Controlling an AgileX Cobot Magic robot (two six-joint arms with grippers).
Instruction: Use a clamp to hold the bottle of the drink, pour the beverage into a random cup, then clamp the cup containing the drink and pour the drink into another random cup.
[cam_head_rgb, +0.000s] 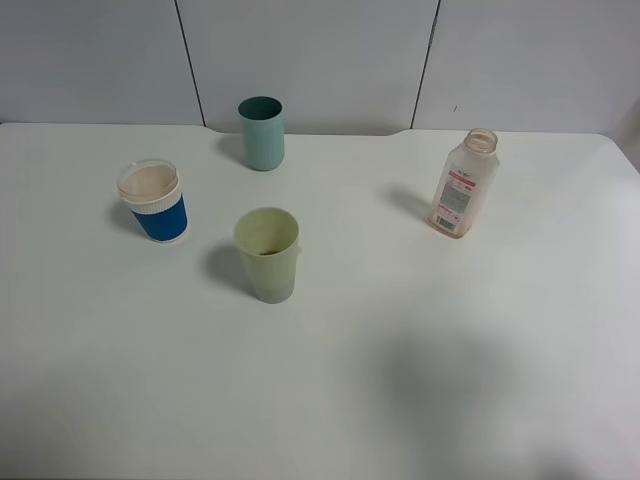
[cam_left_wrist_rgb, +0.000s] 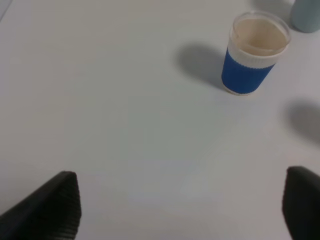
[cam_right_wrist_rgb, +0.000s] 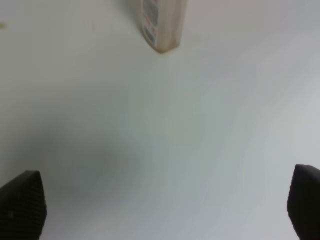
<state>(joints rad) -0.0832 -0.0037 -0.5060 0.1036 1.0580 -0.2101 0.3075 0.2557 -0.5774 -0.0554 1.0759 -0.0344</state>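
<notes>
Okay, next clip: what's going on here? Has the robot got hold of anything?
Nothing is being handled. The left gripper and right gripper both hang open over the white table, holding nothing. The bottle stands upright, uncapped, on the right, in the right wrist camera's view. Three cups stand apart from it: a blue-sleeved cup on the left, a teal cup at the back, and a pale green cup in the middle.
</notes>
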